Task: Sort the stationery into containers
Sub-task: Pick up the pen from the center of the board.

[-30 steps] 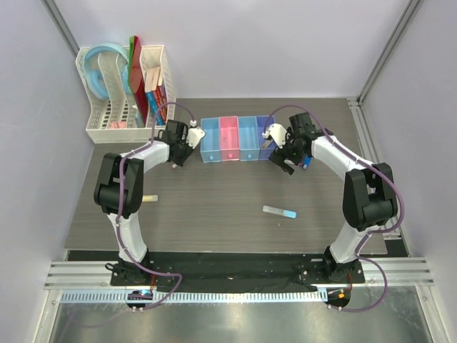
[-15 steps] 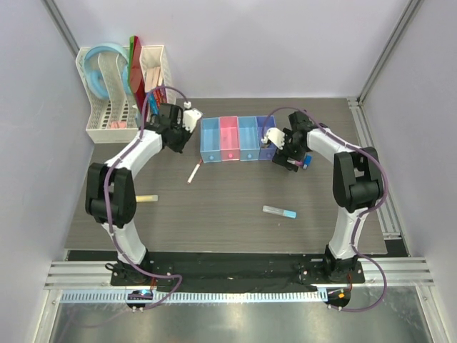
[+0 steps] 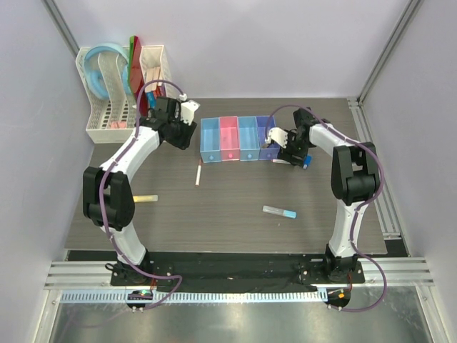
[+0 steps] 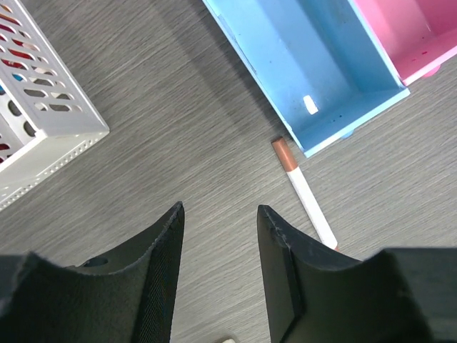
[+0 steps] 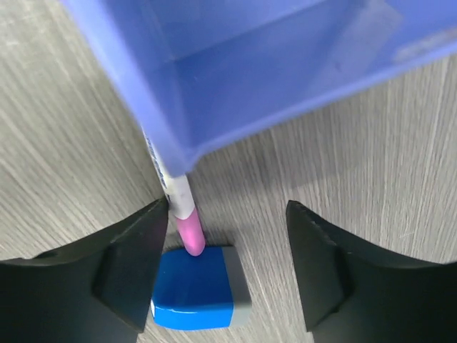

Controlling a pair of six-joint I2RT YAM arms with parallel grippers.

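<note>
Nearest the arm bases, a grey stick with a light-blue tip lies at 4 o'clock from the table centre, and a tan piece at 9 o'clock. Farther on, a white pen lies at 7 o'clock of the end bin of the four joined bins. Left gripper: jaws apart, empty. Right gripper: jaws apart, straddling a blue block that meets a pink-tipped pen beside the violet bin. White rack: 10 o'clock.

Dark table carries 4 bins, rack, stationery.
</note>
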